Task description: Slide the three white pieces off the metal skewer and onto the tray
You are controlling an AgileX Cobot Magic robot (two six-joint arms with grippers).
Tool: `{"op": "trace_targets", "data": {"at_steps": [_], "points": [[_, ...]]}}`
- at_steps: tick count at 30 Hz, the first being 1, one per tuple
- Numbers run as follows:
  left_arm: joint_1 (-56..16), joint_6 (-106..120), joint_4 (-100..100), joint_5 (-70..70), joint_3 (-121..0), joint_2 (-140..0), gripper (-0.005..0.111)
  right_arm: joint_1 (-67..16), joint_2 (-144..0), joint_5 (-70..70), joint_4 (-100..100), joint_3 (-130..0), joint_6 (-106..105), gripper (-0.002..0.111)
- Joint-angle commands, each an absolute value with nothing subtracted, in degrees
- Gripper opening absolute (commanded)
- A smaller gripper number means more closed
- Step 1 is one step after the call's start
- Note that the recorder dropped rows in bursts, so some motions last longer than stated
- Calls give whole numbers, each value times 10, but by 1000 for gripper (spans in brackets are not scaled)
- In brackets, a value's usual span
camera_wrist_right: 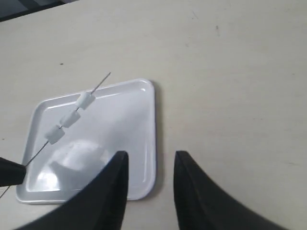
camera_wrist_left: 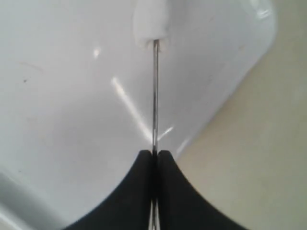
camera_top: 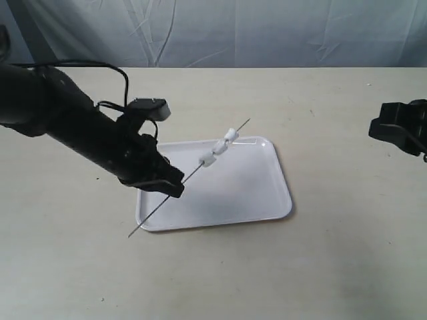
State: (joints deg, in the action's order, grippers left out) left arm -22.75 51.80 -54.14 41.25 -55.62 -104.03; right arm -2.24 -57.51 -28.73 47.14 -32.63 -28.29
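My left gripper [camera_top: 175,188] is shut on the metal skewer [camera_top: 190,175], holding it slanted above the white tray [camera_top: 253,200]. Three white pieces [camera_top: 219,148] sit threaded on the skewer's upper half, over the tray's far edge. In the left wrist view the skewer [camera_wrist_left: 155,96] runs from the gripper [camera_wrist_left: 155,154] up to the nearest white piece [camera_wrist_left: 152,21], with the tray [camera_wrist_left: 62,105] beneath. My right gripper [camera_top: 400,130] hangs open at the far right, away from the tray. Its wrist view shows the gripper [camera_wrist_right: 149,155], the tray [camera_wrist_right: 129,139], the skewer [camera_wrist_right: 100,82] and the pieces [camera_wrist_right: 70,119].
The tray lies on a pale beige table [camera_top: 333,267]. A grey cloth backdrop [camera_top: 233,33] hangs behind the table's far edge. The left arm's black body [camera_top: 60,113] reaches in from the left.
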Motion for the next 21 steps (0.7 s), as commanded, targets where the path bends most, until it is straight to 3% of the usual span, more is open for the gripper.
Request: {"op": "trace_targets", "data": {"at_steps": [1,8,15,21], "points": [[-208,518,-607,514,-553,-982,0,-24,-604,-314,608,-329,-383,31],[-194,519,-666,536,-437,-874,0,-24,-725,-417,840,-329,-564,31],[-194,743,-987,529,-278,-859,0,-24,-830,-491,946,-329,-662,31],[-194,787,-999,531,-221,-860,0,-24,-928,-595,999,-332,-752,31]]}}
